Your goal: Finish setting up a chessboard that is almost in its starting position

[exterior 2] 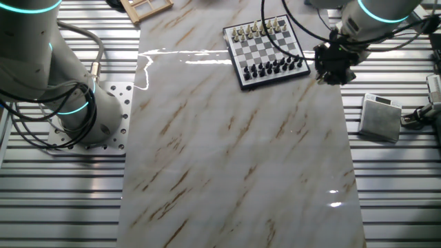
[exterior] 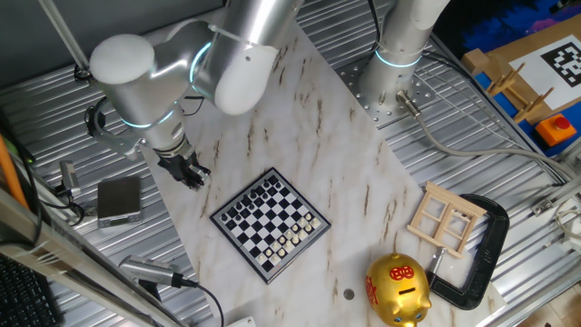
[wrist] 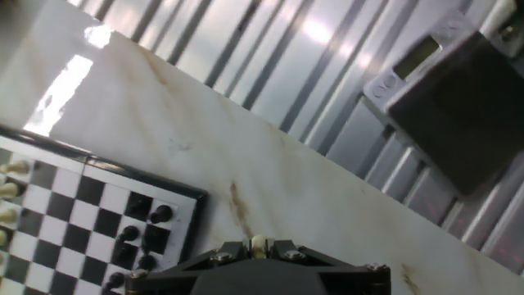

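The chessboard lies on the marble slab, with dark pieces along its far-left side and pale pieces along its near-right side; it also shows in the other fixed view and at the lower left of the hand view. My gripper hovers over the slab to the left of the board, off its dark-piece side. In the hand view its fingers are shut on a small pale chess piece.
A grey scale sits left of the slab on the ribbed metal table. A pale wooden window frame, a black clamp and a golden piggy bank stand to the right. The second arm's base stands behind.
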Controlling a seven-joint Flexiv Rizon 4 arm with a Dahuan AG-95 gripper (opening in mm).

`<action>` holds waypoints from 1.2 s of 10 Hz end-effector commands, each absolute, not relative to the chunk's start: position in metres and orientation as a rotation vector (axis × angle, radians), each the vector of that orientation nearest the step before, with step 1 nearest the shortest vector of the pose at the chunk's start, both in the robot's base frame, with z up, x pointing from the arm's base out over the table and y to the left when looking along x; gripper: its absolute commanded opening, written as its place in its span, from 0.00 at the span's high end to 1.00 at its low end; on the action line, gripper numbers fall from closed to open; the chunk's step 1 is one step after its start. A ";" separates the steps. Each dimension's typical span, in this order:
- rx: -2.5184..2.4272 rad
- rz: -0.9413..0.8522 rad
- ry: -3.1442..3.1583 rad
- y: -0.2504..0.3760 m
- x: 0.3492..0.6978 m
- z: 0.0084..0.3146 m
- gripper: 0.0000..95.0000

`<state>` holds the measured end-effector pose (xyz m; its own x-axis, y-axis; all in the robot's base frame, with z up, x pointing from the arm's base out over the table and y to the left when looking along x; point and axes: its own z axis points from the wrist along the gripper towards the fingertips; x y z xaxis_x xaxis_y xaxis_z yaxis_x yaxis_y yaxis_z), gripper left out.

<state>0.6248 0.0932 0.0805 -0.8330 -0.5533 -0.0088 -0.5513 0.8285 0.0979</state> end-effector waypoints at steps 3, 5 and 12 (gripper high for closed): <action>0.814 -0.133 -2.997 0.144 0.619 0.068 1.00; 0.774 -0.133 -3.004 0.169 0.614 0.067 1.00; 0.788 -0.190 -3.005 0.167 0.614 0.069 1.00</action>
<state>0.6132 0.1670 0.0692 -0.8742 -0.4855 0.0022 -0.4821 0.8687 0.1140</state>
